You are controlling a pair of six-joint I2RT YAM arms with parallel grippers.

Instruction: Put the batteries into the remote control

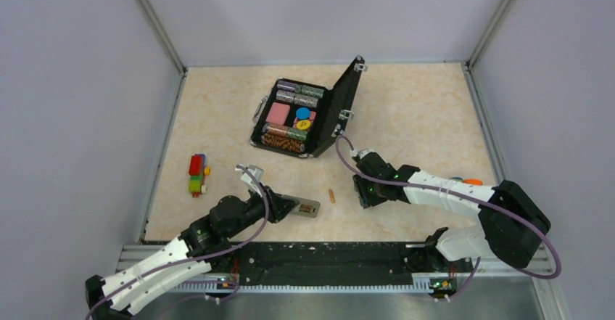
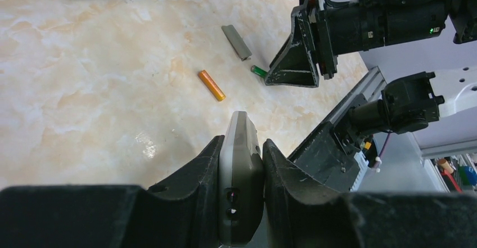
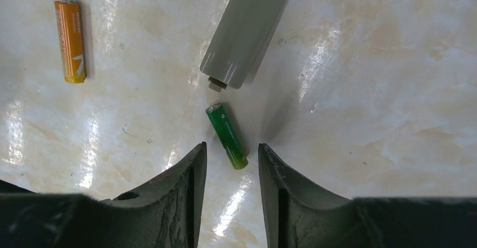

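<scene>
The left claw is clamped on the remote control, one finger on each broad face. Its wrist camera sees the remote edge-on, a slim grey-white sliver. The near end is sunk between the fingers and the faces are turned away. From overhead the remote juts out of the claw towards the right. There is a small dark recess on its upper side, too small to read.

The orange battery lies alone on the worktop, between the remote's free end and the right claw, touching neither.

The green battery is hidden under the right claw in the overhead view. In the left wrist view only its tip pokes out beside that claw. The right wrist camera shows it whole, lying slanted on the worktop. Its lower end sits in the gap between the two spread fingers, and a strip of worktop shows on either side. The claw is parted and holds nothing. How high it sits relative to the battery cannot be judged.

Just beyond the green battery's top lies a grey battery cover, flat, tab end towards the battery, close but apart.

Further back stands an open black case, its contents only coloured rolls and blobs. A block toy sits well to the left.
</scene>
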